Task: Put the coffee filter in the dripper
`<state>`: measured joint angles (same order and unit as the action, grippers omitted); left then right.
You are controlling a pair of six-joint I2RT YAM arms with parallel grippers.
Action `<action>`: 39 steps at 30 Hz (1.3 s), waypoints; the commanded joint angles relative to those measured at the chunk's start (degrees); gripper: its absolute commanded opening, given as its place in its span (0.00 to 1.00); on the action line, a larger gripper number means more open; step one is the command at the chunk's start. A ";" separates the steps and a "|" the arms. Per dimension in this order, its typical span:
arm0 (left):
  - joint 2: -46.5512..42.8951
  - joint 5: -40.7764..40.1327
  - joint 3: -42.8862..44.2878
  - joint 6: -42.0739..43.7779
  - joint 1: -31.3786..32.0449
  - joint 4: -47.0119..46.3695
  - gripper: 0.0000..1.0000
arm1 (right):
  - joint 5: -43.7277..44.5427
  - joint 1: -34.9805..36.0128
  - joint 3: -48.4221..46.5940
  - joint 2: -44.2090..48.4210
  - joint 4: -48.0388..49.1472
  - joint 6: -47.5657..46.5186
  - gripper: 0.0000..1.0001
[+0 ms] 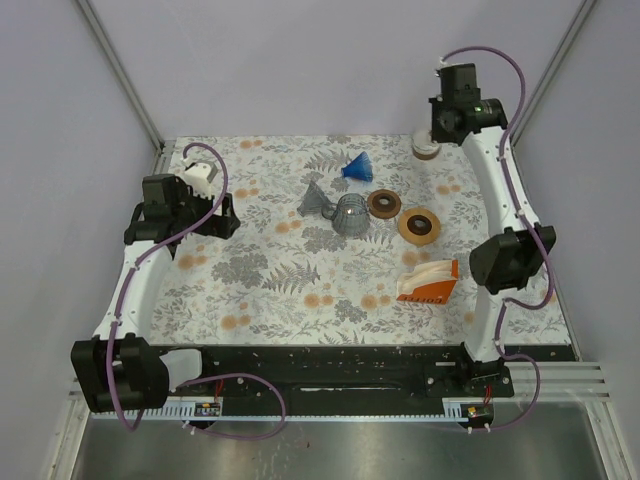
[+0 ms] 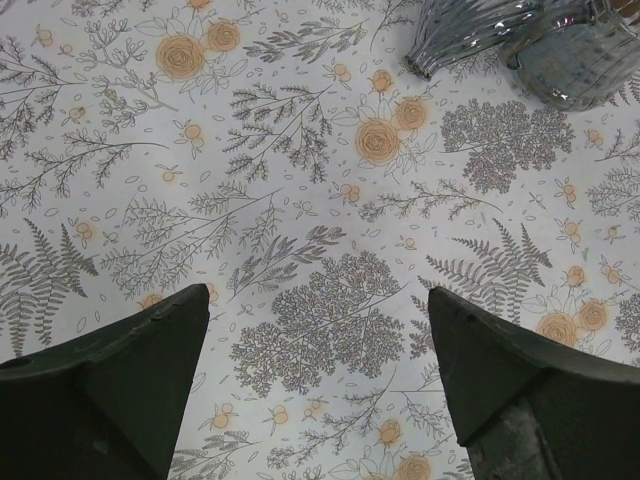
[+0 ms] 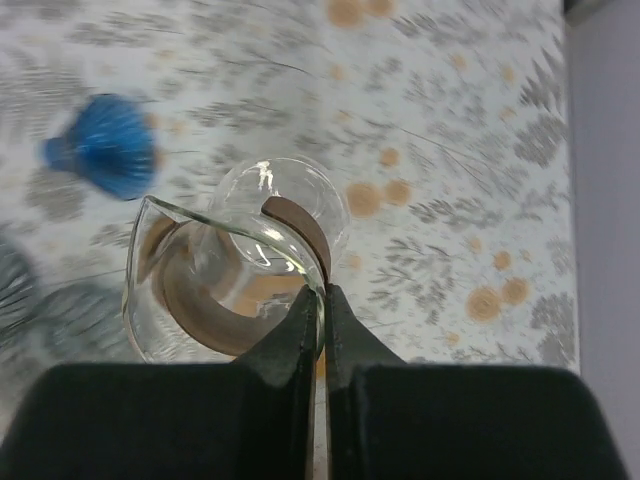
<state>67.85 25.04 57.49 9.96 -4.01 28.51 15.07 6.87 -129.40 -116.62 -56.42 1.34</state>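
My right gripper (image 1: 437, 130) (image 3: 323, 298) is at the back right of the table, shut on the rim of a clear glass dripper (image 3: 215, 265) with a brown wooden collar (image 3: 300, 225). In the top view the dripper (image 1: 426, 148) shows just below the gripper. White coffee filters sit in an orange holder (image 1: 430, 283) at the right middle of the table, far from both grippers. My left gripper (image 1: 222, 214) (image 2: 318, 345) is open and empty, well above the flowered tablecloth at the left.
A blue ribbed cone (image 1: 358, 168) (image 3: 110, 146) lies near the back middle. A grey glass funnel (image 1: 317, 202) (image 2: 470, 35) and a grey ribbed glass jar (image 1: 352, 215) (image 2: 585, 55) stand mid-table. Two brown rings (image 1: 384, 204) (image 1: 419, 226) lie to their right.
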 commanded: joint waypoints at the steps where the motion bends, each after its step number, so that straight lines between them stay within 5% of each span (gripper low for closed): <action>1: -0.88 -1.22 3.24 1.47 0.14 1.10 0.95 | -6.87 12.70 -2.70 8.95 0.53 -2.75 0.00; 4: -1.41 -3.32 3.50 1.82 0.05 1.11 0.95 | -14.87 20.52 -0.42 9.30 0.35 -2.40 0.00; 12: -1.50 -8.16 4.56 1.47 0.05 1.37 0.96 | -14.89 38.56 5.21 4.82 2.62 0.76 0.00; 23: -1.50 -8.78 4.12 1.47 -0.21 1.37 0.96 | -15.33 41.20 11.36 -0.98 8.61 5.69 0.00; 35: -0.97 -8.25 3.85 1.73 -0.21 1.37 0.97 | -20.25 42.52 12.86 -5.55 8.53 0.59 0.00; 39: -0.97 -8.34 3.77 1.91 -0.21 1.37 0.97 | -21.48 42.52 12.60 -5.20 8.26 -0.11 0.21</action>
<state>67.83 17.32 59.31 11.09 -4.03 31.11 -3.60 48.93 -115.15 -122.61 -48.82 2.79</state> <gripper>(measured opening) 0.965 0.126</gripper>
